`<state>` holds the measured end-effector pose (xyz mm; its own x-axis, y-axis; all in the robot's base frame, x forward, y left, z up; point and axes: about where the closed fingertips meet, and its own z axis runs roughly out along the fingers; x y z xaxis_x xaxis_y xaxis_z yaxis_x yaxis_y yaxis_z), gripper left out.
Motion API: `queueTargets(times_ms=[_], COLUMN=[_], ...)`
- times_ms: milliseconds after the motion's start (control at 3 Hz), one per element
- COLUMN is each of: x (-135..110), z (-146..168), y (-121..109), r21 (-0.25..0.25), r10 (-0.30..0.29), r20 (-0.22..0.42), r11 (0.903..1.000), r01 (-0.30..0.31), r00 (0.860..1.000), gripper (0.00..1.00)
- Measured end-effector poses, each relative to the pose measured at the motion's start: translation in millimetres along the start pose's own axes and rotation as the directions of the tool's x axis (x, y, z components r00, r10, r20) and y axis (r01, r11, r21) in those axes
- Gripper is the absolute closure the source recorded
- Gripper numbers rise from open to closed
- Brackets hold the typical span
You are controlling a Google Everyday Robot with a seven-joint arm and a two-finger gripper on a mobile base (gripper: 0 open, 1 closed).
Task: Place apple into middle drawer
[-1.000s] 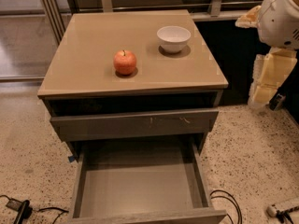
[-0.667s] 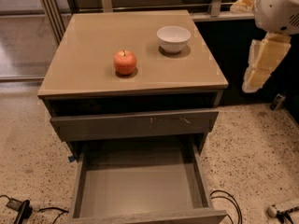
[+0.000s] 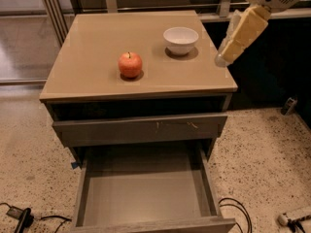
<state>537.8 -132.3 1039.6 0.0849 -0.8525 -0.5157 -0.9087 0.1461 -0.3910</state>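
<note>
The apple (image 3: 130, 64), small, round and red-orange with a short stem, sits on the tan cabinet top (image 3: 92, 47), left of centre. The middle drawer (image 3: 146, 195) is pulled out at the bottom of the view; its smooth grey floor is bare. My gripper (image 3: 223, 58), cream-coloured, hangs tilted down over the right edge of the cabinet top, right of the white bowl and well to the right of the apple. It holds nothing that I can see.
A white bowl (image 3: 181, 39) stands at the back right of the top. A closed grey drawer front (image 3: 141, 128) with pale scratch marks is above the open drawer. Cables (image 3: 233, 208) and a plug (image 3: 19, 215) lie on the speckled floor.
My arm has swung left and up, from beside the cabinet to over its right edge. The apple, the bowl and the drawer have not moved.
</note>
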Motion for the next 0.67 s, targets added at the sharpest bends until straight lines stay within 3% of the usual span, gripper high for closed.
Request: queueTargets(times_ms=[667], x=[-11.1], z=[3.1], y=[1.4], r21=[-0.004], r10=[0.003], r20=[0.032], r11=[1.0], r01=[-0.003], r00=[0.999], gripper=[0.0])
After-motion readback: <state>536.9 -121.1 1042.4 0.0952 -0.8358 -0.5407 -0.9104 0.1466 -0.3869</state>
